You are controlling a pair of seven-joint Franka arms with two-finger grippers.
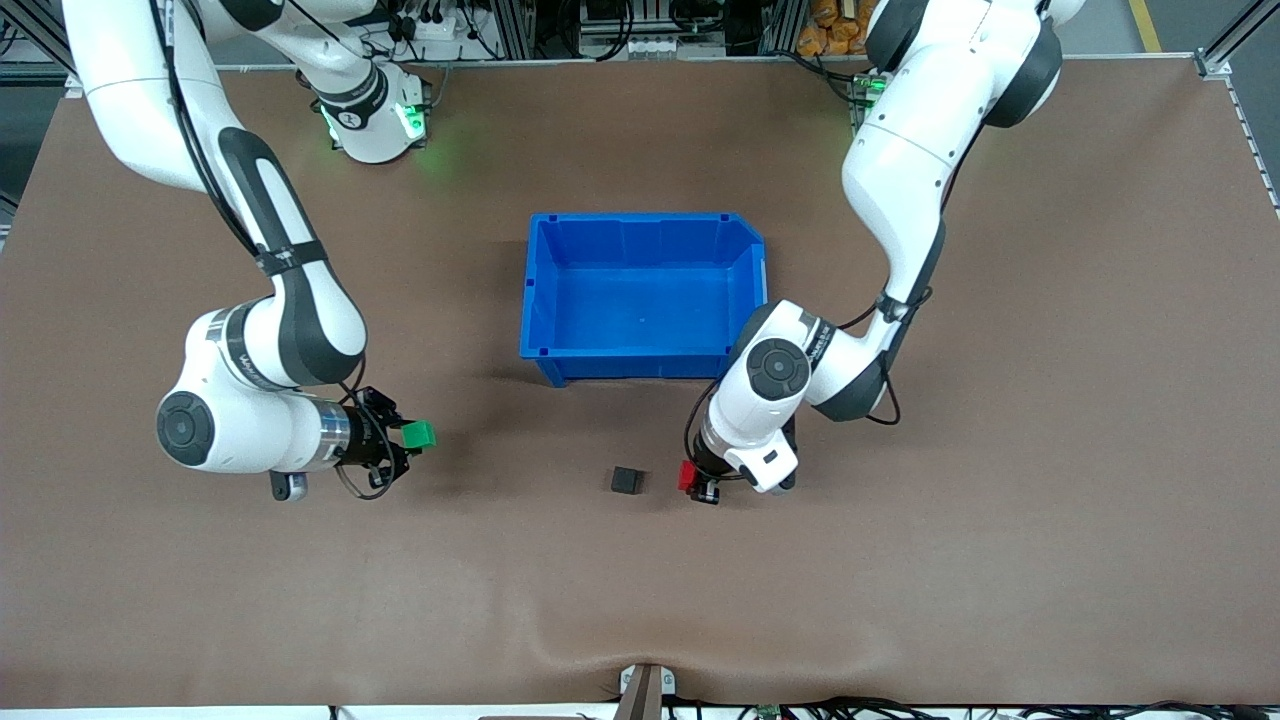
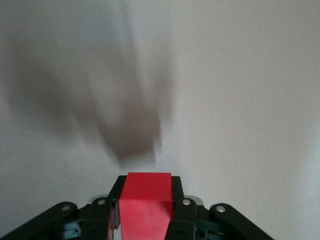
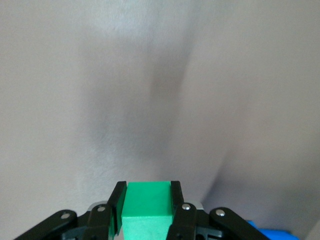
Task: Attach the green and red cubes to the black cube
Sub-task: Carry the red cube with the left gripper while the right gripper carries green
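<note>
The black cube [image 1: 627, 481] rests on the brown table, nearer the front camera than the blue bin. Beside it, toward the left arm's end, my left gripper [image 1: 690, 478] is shut on the red cube [image 1: 687, 474], low over the table. The left wrist view shows the red cube [image 2: 146, 205] clamped between the fingers [image 2: 179, 200]. My right gripper [image 1: 408, 438] is shut on the green cube [image 1: 420, 435], toward the right arm's end of the table. In the right wrist view the green cube [image 3: 147, 207] sits between both fingers [image 3: 176, 197].
An empty blue bin [image 1: 545, 300] stands mid-table, farther from the front camera than the black cube. Its corner [image 3: 272, 234] shows in the right wrist view. The left arm's wrist hangs over the bin's corner.
</note>
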